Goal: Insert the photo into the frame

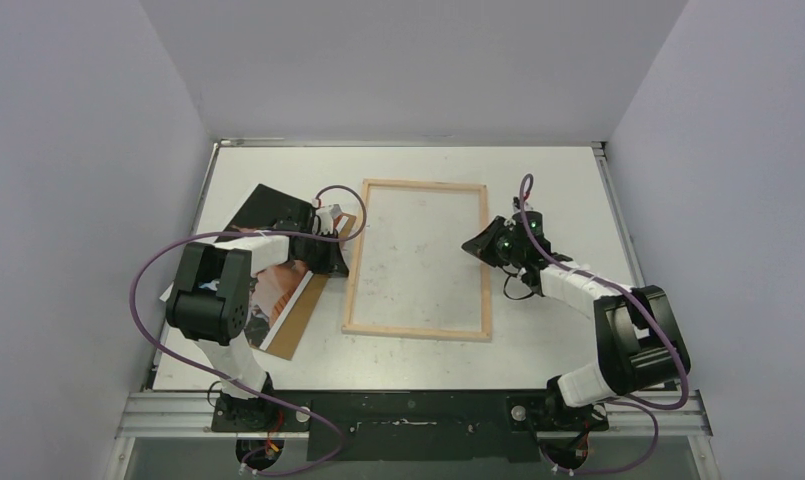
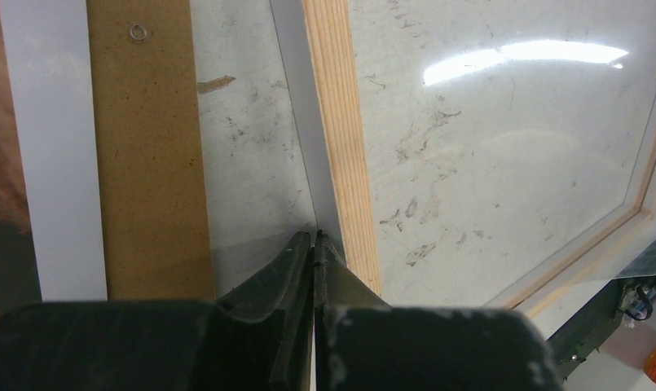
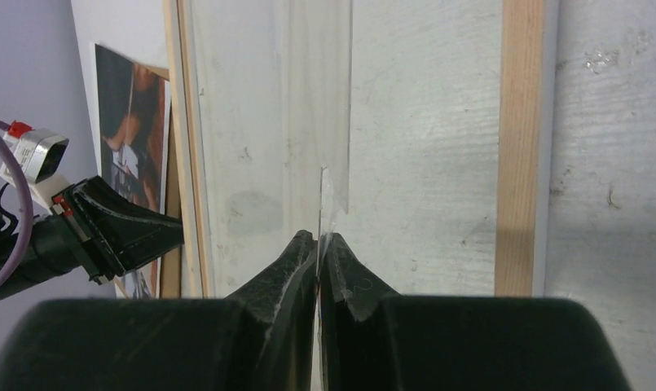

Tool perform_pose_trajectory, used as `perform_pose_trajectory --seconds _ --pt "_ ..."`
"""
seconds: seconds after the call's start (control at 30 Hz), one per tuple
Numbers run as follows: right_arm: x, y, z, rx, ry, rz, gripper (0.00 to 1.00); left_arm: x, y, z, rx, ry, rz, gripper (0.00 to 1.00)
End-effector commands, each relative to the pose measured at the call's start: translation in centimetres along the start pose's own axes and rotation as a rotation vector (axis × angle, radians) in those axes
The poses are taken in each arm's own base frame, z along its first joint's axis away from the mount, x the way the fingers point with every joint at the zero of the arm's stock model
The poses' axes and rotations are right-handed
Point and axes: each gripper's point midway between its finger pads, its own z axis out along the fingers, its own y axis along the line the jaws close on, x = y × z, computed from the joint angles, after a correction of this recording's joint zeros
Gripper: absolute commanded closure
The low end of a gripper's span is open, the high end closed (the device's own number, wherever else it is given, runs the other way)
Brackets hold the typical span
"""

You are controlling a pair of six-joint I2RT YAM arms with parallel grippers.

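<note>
Pale-wood frame (image 1: 418,330) lay flat and empty in the middle of the white table (image 1: 558,190), with bare tabletop showing through its opening. To its left, the photo (image 1: 270,300) lay picture side up over the brown backing panel (image 1: 303,322), mostly beneath my left arm and wholly outside the frame. By my reading the main step was not yet done: the print had yet to be lifted, carried across and seated.

My left gripper (image 2: 314,238) was clenched, its tips meeting just beside the frame's left slat, right against its outer side. My right gripper (image 3: 318,240) was clenched too, over the frame's right side, and a sliver of a thin clear sheet rose from between its tips — that looked like a real grip.

The sheet's full outline was hard to make out, being nearly invisible from above. My left arm hid much of the photo, and part of the panel was covered as well.
</note>
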Motion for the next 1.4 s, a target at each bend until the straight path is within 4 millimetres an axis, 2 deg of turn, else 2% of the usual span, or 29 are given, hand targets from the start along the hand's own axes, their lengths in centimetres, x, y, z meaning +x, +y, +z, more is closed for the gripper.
perform_pose_trajectory --seconds 0.0,0.1,0.23,0.43,0.57,0.73,1.37 --pt "0.5 2.1 -0.5 -0.072 -0.025 0.077 0.95 0.8 -1.5 0.9 0.041 0.033 0.045 1.00" --pt "0.9 2.6 -0.6 -0.101 -0.013 0.141 0.95 0.8 -1.7 0.9 0.045 0.031 0.049 1.00" --pt "0.3 5.1 -0.9 -0.157 -0.024 0.112 0.95 0.8 -1.8 1.0 0.048 0.033 0.048 1.00" --pt "-1.2 12.8 -3.3 -0.357 -0.070 0.009 0.95 0.8 -1.7 1.0 0.044 0.036 0.042 1.00" --pt "-2.2 15.3 -4.6 -0.393 -0.089 0.008 0.95 0.8 -1.5 1.1 0.043 0.035 0.032 1.00" --pt "-1.4 15.5 -4.8 -0.409 -0.071 0.044 0.95 0.8 -1.5 0.9 0.048 0.030 0.024 1.00" --pt "0.7 10.2 -2.2 -0.228 -0.035 -0.017 0.95 0.7 -1.4 0.8 0.047 0.027 0.024 1.00"
